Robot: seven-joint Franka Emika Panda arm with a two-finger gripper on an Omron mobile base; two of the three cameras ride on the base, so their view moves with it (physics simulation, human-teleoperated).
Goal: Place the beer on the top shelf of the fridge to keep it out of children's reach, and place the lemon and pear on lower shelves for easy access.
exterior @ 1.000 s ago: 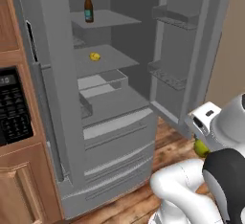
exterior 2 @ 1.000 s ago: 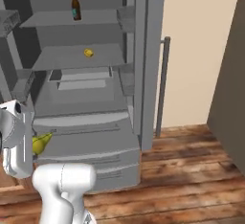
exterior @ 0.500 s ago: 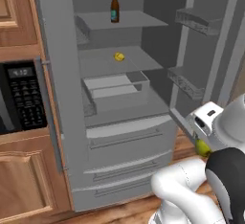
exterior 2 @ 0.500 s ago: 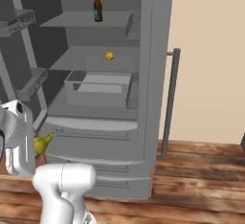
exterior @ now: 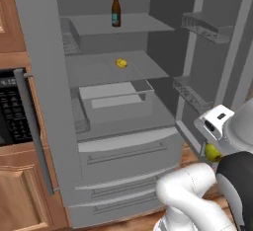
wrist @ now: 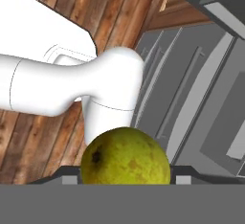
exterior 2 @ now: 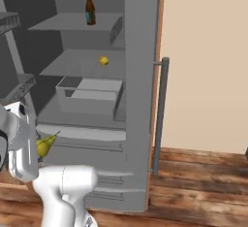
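fridge (exterior: 44, 77): doors swung open, grey interior facing the base cameras, wooden floor (exterior 2: 203, 172) in front of it.
beer (exterior: 116, 9): stands upright on the top shelf (exterior: 128, 23), long axis vertical, neck pointing straight up, teal label toward the cameras; also seen in the right base view (exterior 2: 90, 8).
lemon (exterior: 121, 63): lies on the next shelf down (exterior: 99, 69), near its middle, well apart from the bottle; its long axis runs roughly left-right in the left base view; also seen at (exterior 2: 103, 61).
pear (wrist: 125, 156): sits between the fingers of the gripper (wrist: 125, 173), low beside the arm and outside the fridge cavity, level with the drawer fronts (exterior: 128, 151). in the right base view (exterior 2: 44, 145) its narrow end and stem point up and toward the fridge, long axis tilted. in the hand view its rounded bottom with the dark dimple faces the camera.
gripper: partway open, clamped on the pear, a dark fingertip at each side of the fruit.
door racks (exterior: 205, 25): narrow grey racks on the open right door.
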